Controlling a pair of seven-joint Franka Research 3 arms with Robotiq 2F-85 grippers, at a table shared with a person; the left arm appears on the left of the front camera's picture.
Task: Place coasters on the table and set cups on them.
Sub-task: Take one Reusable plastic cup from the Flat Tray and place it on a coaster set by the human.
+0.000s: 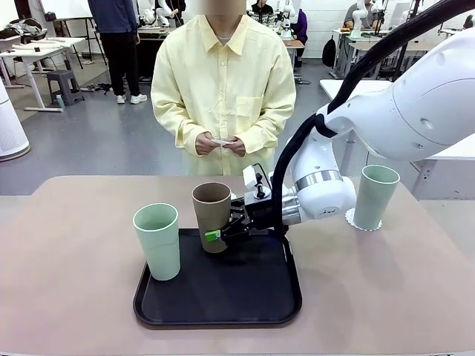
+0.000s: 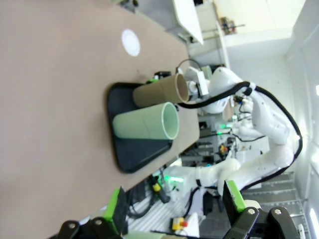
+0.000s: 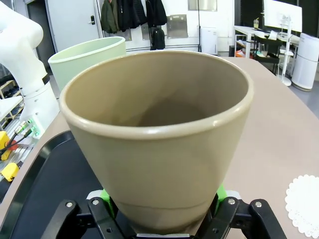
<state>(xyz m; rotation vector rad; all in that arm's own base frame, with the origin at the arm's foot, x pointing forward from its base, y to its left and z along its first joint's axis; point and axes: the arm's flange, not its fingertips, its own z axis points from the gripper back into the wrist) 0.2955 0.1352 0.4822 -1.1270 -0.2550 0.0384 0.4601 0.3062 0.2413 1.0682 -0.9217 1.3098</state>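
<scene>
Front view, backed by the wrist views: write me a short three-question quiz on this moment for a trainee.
1. True or false: the right gripper is shut on the brown tapered matte tumbler.
2. Multiple choice: of the two pale mint green matte tumblers, how many stand on a round white lacy paper doily? A none, B one, C both.
3. Fill the gap: the left gripper has its jaws ____.
Key: 1 true; 2 B; 3 open.
</scene>
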